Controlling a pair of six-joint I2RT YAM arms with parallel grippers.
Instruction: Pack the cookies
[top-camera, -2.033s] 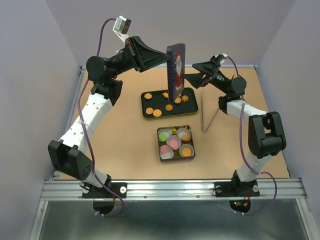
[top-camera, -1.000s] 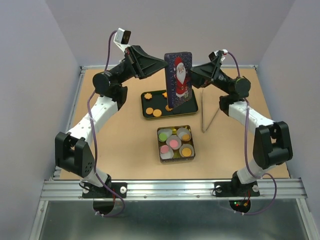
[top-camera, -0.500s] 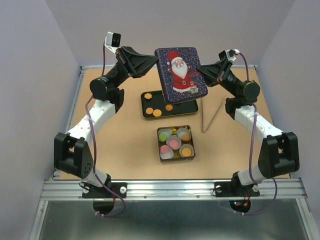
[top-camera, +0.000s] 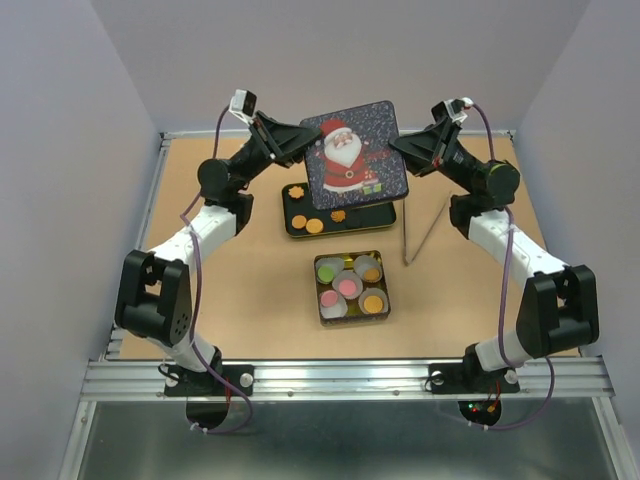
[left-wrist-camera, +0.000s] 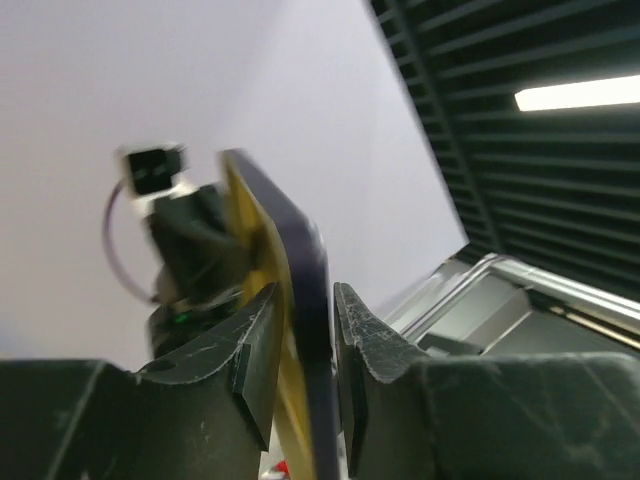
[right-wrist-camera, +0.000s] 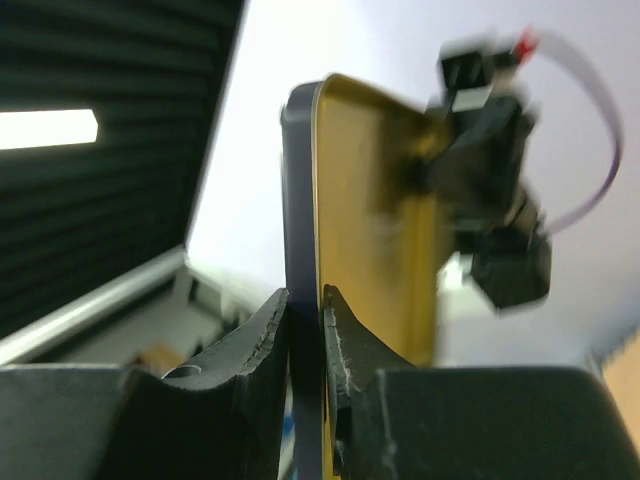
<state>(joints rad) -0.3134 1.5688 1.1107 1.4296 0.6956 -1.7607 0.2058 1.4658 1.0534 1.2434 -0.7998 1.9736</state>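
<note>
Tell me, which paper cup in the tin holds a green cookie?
The cup in the far-left corner of the tin; the other four hold pink or orange cookies.

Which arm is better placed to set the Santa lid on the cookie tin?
The right arm: its gripper pinches one edge of the lid, while the left gripper is opening around the opposite edge, with the tin roughly midway.

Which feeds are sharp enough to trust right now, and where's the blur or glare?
Top external view: sharp, evenly lit, the dark-blue Santa tin lid clearly readable. Left wrist view: lid edge soft, the right arm beyond it smeared, a bright ceiling light upper right. Right wrist view: the left arm smeared, wall behind washed out.
</note>
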